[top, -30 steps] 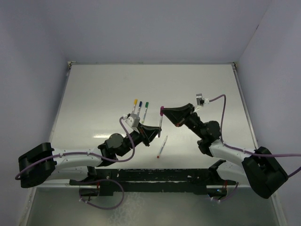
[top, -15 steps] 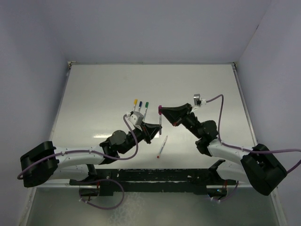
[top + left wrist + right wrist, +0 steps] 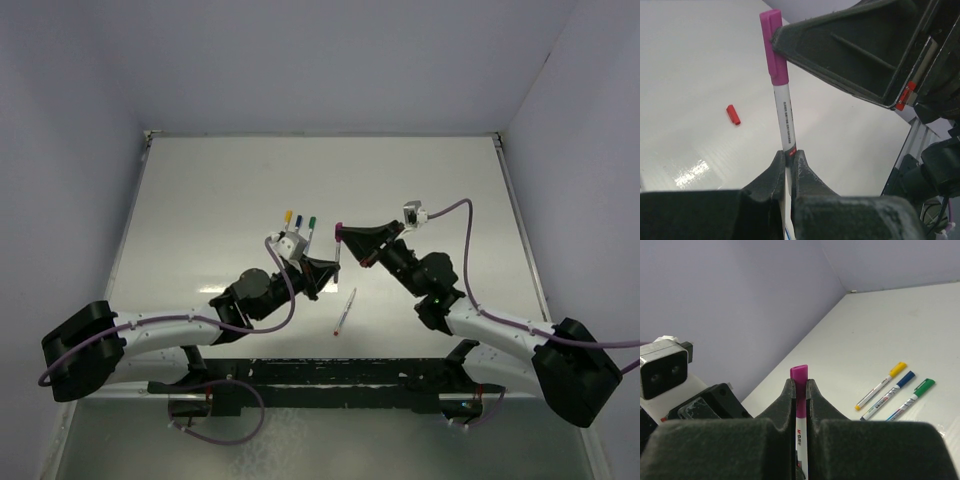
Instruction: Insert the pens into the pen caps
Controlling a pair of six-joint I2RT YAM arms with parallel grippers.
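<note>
We see a glossy white table (image 3: 695, 70), smooth shiny plastic on the purple cap (image 3: 774, 47) and the pen (image 3: 786, 120), and matt grainy black plastic on the left gripper (image 3: 789, 155).

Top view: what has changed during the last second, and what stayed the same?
The left gripper and right gripper, both shut on the purple-capped pen, carried it slightly left and farther forward. The three capped pens and the loose pen stayed put.
</note>
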